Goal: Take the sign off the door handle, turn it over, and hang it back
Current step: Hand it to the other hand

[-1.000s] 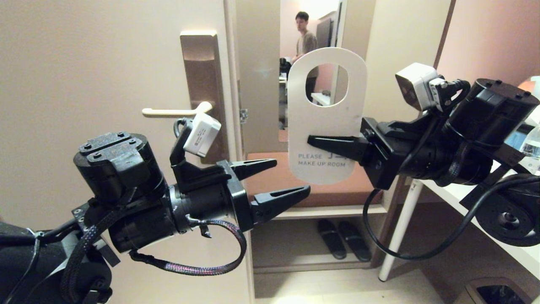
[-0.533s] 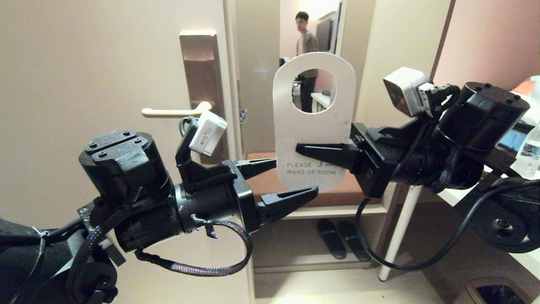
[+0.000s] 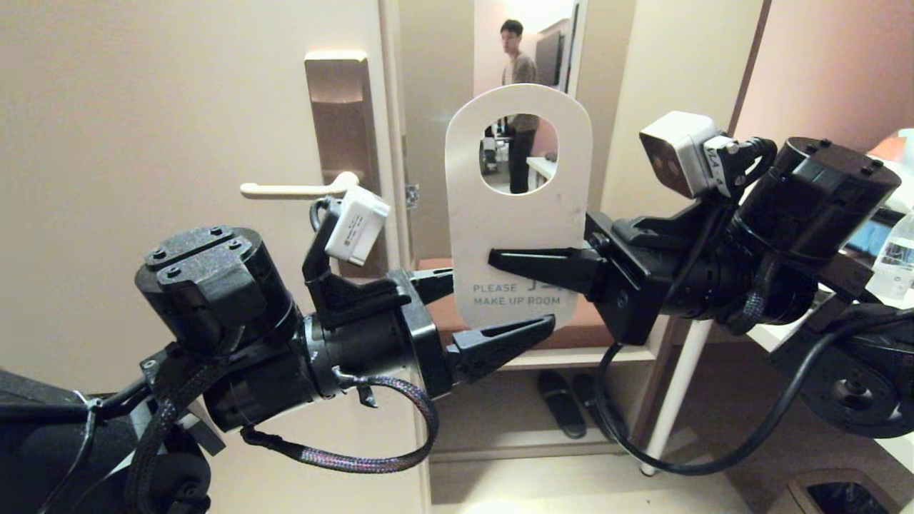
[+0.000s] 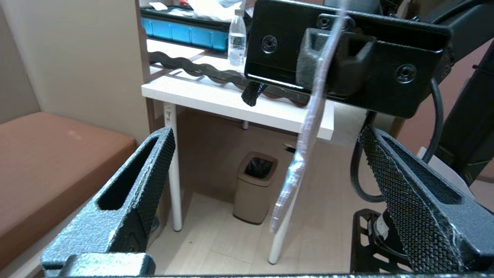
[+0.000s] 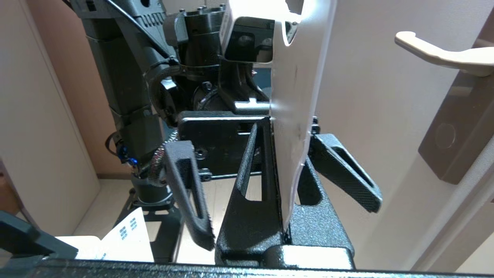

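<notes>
White sign (image 3: 518,214) nearer door handle (image 3: 296,188) — clamped in right claw (image 3: 500,257), apparently now between gaping left claw (image 3: 493,314).

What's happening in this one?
The sign is off the door handle. The right claw holds it upright in mid-air, pinched across its middle, white PLEASE MAKE UP ROOM side toward the robot's head. The left claw is wide open with its fingers either side of the sign's lower edge, not gripping.
</notes>
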Robot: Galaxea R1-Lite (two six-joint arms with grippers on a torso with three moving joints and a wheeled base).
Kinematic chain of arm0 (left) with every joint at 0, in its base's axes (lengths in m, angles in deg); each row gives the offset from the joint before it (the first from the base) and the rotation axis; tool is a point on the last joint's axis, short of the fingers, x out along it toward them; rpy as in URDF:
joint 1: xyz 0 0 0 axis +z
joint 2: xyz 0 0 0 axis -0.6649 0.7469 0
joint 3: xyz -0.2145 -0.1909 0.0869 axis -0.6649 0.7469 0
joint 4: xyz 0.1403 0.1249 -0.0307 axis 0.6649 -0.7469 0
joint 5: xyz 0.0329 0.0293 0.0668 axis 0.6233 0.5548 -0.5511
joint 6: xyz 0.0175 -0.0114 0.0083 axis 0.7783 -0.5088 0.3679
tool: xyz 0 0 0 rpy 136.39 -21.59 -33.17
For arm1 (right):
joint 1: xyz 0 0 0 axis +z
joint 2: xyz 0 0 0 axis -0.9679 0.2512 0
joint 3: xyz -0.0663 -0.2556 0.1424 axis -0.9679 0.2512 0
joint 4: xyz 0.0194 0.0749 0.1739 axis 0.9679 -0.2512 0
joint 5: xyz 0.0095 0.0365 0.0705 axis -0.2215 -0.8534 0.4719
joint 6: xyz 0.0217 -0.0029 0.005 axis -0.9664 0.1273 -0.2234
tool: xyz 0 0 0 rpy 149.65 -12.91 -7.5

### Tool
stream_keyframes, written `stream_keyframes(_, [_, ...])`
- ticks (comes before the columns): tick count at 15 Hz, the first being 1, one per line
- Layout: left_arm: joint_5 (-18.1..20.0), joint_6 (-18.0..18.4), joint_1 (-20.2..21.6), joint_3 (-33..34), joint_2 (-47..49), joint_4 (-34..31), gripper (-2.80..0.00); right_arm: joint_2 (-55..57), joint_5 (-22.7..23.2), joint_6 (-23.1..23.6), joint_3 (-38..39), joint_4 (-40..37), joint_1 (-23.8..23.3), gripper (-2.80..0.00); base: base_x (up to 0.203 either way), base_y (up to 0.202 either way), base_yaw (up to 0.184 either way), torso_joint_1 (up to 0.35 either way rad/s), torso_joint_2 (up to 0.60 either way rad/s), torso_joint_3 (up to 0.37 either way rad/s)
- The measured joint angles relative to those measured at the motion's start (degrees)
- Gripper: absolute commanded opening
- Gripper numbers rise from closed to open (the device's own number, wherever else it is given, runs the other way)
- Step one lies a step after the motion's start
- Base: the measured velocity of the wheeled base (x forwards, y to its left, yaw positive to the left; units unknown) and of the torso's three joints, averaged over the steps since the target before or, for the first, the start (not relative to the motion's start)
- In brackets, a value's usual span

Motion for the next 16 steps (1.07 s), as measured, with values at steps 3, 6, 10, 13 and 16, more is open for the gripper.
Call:
stream_keyframes(3, [0.1, -0.2, -0.8, 0.4, 0.0, 0.1, 0.0, -0.4, 0.1, -0.8, 0.2, 0.0, 0.2, -2.8, 0.0, 0.0, 0.0, 0.0, 0.0, 0.0])
stream_keyframes(6, [0.1, -0.2, -2.0, 0.3, 0.2, 0.1, 0.0, -0.8, 0.1, -0.8, 0.3, 0.0, 0.7, -2.8, 0.0, 0.0, 0.0, 0.0, 0.0, 0.0])
stream_keyframes(10, [0.1, -2.0, -3.7, 0.3, 0.6, 1.8, 0.0, -1.0, 0.1, -0.8, 1.1, 0.0, 1.9, -2.8, 0.0, 0.0, 0.0, 0.0, 0.0, 0.0])
stream_keyframes(13, [0.1, -2.0, -3.9, 0.3, 0.8, 2.1, 0.0, -1.2, 0.1, -0.8, 1.4, 0.0, 2.5, -2.8, 0.0, 0.0, 0.0, 0.0, 0.0, 0.0])
stream_keyframes(16, [0.1, -2.0, -3.9, 0.3, 0.9, 2.1, 0.0, -1.2, 0.1, -0.8, 1.5, 0.0, 2.7, -2.8, 0.0, 0.0, 0.0, 0.0, 0.0, 0.0])
